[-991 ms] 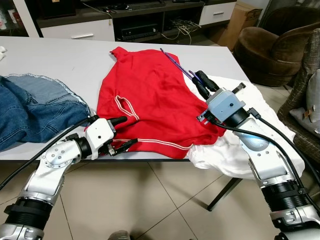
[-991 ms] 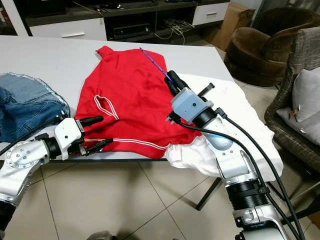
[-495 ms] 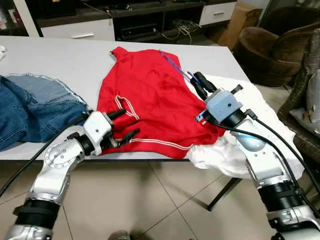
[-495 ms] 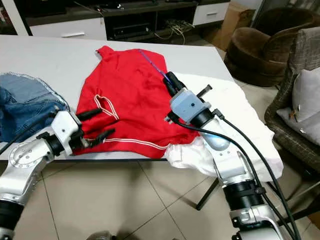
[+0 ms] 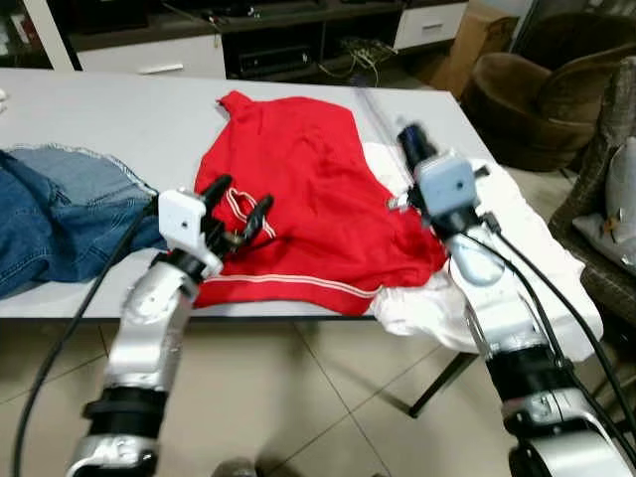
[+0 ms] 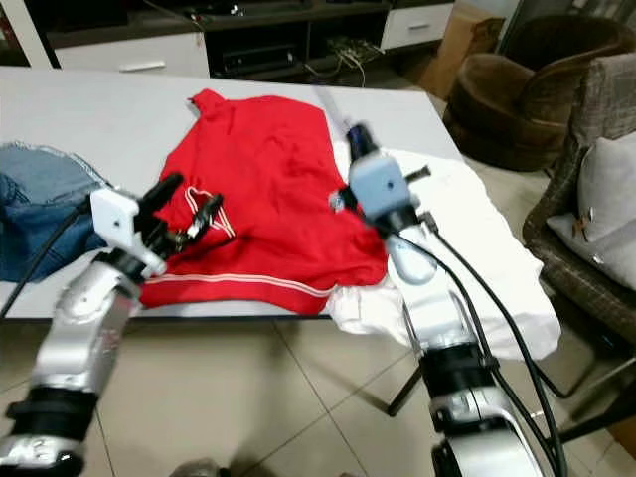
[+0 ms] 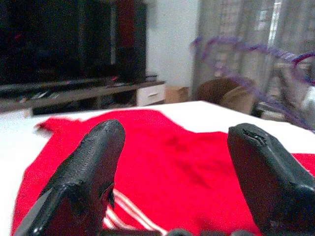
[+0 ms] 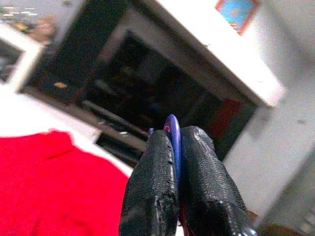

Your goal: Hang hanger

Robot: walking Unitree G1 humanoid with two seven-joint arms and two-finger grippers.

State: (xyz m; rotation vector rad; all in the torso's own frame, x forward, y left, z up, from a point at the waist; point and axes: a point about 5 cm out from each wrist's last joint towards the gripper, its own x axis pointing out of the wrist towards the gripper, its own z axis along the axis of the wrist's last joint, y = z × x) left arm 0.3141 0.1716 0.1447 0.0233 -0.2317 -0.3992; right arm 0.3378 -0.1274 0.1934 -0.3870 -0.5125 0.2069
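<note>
Red fabric is covering the middle of the white table [image 5: 119,124]: a shirt [image 5: 308,189] with white stripes near its hem is lying flat, its hem reaching toward the near edge. Beside it, at the left edge, a pair of blue jeans [image 5: 55,214] is lying crumpled, and a white cloth [image 5: 467,288] is draping over the right near corner and hanging off the side. The left gripper [image 5: 241,202] is hovering over the shirt's lower left part, close to the near edge, with its two black fingers [image 7: 86,172] spread well apart and nothing between them. The right gripper [image 5: 409,139] is raised over the shirt's right side, toward the table's right edge, and its fingers are pressing tight on a thin purple hanger [image 8: 172,140] (the wrist view is showing the purple strip pinched between the two pads). In the left wrist view the hanger [image 7: 246,64] is showing as a blurred purple wire up in the air above the shirt, clear of the table. Beyond the table a dark TV cabinet [image 5: 258,45] with white drawers is standing, and a brown armchair [image 5: 542,94] is sitting off the right far corner.
</note>
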